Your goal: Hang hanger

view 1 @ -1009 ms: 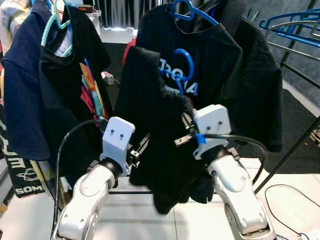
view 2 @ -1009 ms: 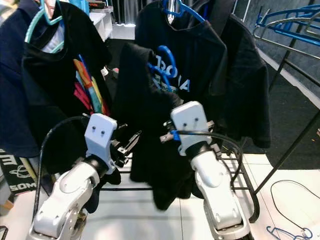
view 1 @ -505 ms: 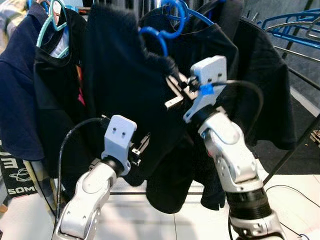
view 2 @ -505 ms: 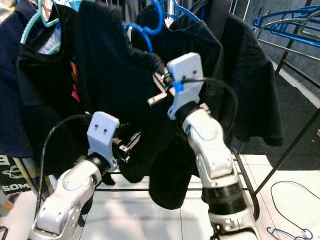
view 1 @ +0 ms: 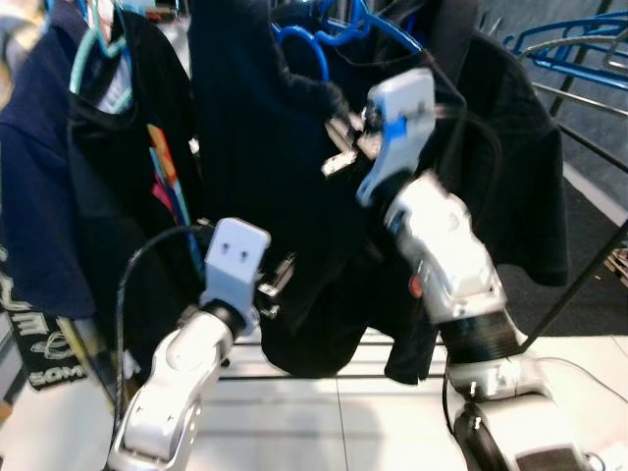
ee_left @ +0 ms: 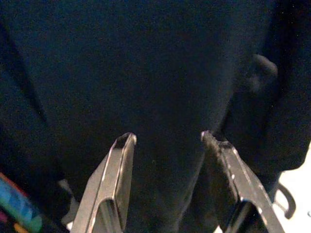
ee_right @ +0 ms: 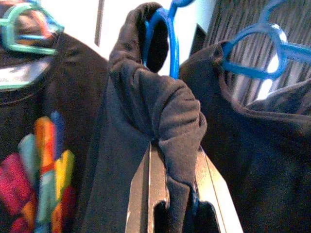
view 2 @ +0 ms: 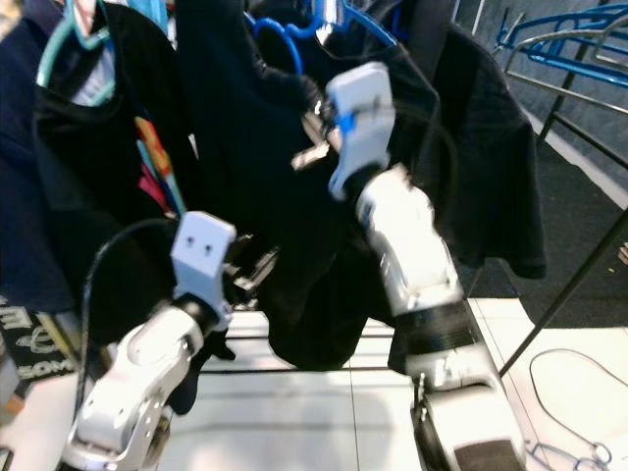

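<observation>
A black shirt (view 1: 265,167) hangs on a blue hanger (view 1: 306,47) whose hook rises near the top of the clothes rack. My right gripper (view 1: 340,155) is raised high and shut on the bunched shirt fabric by the collar, below the hanger neck; in the right wrist view the fingers (ee_right: 151,189) pinch the black fabric under the blue hook (ee_right: 169,43). My left gripper (view 1: 279,277) is low, in front of the shirt's lower part. Its fingers (ee_left: 119,170) stand open with only dark cloth ahead of them.
Other garments crowd the rack: a black printed shirt on a teal hanger (view 1: 103,49) at left, a navy shirt (view 1: 29,196), a black shirt on another blue hanger (view 1: 397,29) behind. Spare blue hangers (view 1: 574,39) sit on a rack at right; a slanted metal pole (view 1: 579,285) crosses below them.
My right arm has lifted the hanger and black shirt up and toward the rack top. The left arm has stayed roughly in place, still open.
</observation>
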Robot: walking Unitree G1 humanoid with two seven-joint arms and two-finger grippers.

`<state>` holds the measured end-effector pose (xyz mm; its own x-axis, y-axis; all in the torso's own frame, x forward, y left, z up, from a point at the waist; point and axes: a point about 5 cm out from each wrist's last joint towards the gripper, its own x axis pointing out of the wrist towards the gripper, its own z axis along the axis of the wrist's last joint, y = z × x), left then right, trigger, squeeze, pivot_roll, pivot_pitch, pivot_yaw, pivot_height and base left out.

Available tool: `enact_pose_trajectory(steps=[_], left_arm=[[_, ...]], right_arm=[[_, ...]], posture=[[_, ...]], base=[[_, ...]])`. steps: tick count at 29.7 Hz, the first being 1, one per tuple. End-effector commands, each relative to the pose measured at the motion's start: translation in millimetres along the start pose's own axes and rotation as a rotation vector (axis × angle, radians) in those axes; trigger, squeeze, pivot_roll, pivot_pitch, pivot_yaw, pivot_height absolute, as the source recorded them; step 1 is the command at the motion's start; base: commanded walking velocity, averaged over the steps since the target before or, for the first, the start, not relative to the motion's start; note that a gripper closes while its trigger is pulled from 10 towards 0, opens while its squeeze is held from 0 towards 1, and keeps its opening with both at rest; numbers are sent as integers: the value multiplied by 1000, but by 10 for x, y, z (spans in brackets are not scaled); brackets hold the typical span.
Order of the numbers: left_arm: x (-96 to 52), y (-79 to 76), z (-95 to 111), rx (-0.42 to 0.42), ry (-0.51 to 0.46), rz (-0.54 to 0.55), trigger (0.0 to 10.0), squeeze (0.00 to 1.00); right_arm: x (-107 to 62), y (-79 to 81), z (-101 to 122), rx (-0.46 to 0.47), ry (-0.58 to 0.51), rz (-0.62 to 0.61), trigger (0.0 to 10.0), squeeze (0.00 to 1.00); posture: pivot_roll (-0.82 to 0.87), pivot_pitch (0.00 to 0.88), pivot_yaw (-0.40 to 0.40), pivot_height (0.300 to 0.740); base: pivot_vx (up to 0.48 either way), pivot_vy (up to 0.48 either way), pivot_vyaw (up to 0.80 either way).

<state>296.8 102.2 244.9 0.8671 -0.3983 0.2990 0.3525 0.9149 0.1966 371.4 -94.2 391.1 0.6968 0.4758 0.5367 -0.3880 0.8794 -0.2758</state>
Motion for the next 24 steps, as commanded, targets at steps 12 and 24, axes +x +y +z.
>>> enact_pose_trajectory(steps=[12,24], left_arm=[[-23,-9,-29,6,18,13,10000,0],[-92,53,-97,12,57,74,10000,0]], right_arm=[[229,-299,82,23,37,-4,10000,0],[-139,490,-186,6,-57,247,10000,0]], posture=[[-26,175,-42,740],[-29,186,-31,740]], base=[[0,0,0],[0,0,0]])
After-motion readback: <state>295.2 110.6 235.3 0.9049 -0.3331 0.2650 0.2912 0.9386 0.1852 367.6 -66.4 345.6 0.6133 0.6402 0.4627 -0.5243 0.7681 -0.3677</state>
